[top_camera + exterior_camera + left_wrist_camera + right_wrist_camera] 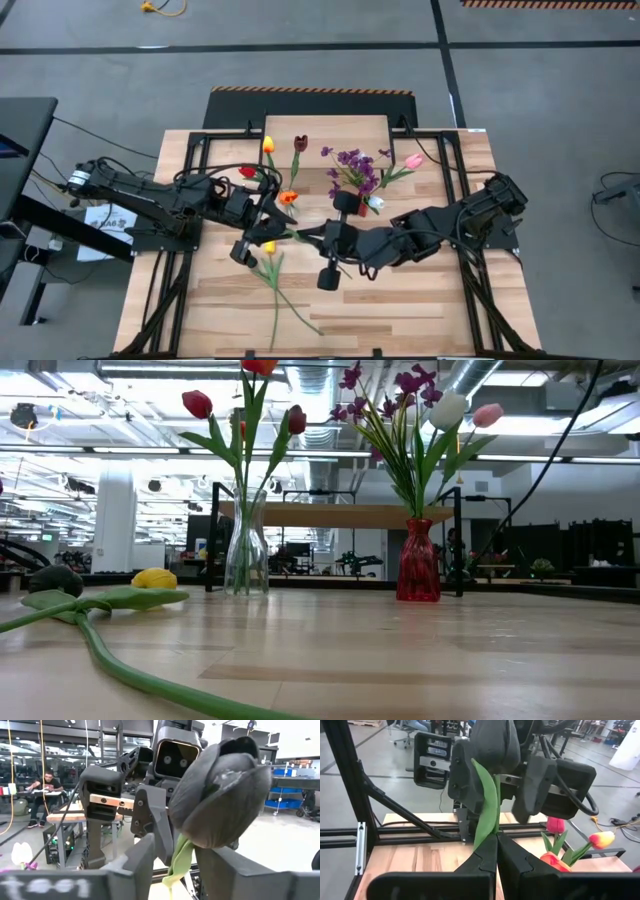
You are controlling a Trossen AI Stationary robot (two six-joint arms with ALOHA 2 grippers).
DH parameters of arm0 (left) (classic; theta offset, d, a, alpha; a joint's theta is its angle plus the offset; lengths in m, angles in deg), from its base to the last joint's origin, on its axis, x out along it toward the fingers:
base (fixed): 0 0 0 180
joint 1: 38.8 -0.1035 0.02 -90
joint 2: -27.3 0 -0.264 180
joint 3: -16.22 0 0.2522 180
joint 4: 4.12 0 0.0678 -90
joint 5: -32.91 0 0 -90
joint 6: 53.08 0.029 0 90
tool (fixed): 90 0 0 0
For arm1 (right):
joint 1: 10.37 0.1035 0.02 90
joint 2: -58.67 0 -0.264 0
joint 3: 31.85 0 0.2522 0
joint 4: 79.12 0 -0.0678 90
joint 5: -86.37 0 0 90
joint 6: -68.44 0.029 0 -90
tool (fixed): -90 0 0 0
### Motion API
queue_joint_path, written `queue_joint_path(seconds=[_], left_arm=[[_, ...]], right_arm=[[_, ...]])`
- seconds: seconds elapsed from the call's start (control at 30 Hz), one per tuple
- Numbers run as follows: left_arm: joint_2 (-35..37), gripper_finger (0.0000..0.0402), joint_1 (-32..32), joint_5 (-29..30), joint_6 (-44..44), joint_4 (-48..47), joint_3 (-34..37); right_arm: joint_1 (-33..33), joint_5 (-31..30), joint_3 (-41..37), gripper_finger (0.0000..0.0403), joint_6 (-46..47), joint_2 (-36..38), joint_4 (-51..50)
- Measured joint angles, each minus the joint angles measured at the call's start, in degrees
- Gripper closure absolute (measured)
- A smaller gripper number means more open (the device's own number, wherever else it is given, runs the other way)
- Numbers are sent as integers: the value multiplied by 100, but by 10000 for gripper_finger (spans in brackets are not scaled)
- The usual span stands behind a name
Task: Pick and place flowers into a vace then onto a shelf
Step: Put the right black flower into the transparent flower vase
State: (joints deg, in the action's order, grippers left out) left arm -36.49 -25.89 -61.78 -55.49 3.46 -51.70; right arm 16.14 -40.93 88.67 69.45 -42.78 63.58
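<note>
Centrally, black tulip (220, 795) between both jaws.

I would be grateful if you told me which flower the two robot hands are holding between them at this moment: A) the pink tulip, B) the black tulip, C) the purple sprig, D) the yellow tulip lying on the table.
B: the black tulip has its head just above the left hand, while the right hand is closed on its green stem.

- Left arm (150, 195) reaches in from the left, its gripper (262, 236) mid-desk, fingers (145, 855) apart.
- Right arm (450, 220) reaches in from the right, its gripper (496, 851) facing the left one, fingers (517, 857) pressed together.
</note>
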Motion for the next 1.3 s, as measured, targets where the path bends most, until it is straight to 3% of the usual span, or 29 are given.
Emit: queue_joint_path(seconds=[0.2, 0.37, 0.53, 0.8, 1.0, 1.3], left_arm=[[2, 388, 2, -7, 114, -169, 0], [40, 398, 0, -42, 51, -808, -274], [48, 400, 85, 421, 116, -1945, -919], [50, 401, 361, 2678, 420, -4003, -1945], [262, 401, 573, 3429, 611, -4368, -2310], [518, 401, 608, 4094, 1015, -4488, -2597]], right_arm=[[8, -1, 0, 401, -107, 0, -45], [20, -9, 2, 365, -107, -2, -257], [20, -30, 3, 301, 55, -2, -332], [116, -28, 9, 227, 652, -4, -907], [296, -32, 9, 219, 980, -4, -1220], [557, -28, 4, 241, 1437, -9, -1712]])
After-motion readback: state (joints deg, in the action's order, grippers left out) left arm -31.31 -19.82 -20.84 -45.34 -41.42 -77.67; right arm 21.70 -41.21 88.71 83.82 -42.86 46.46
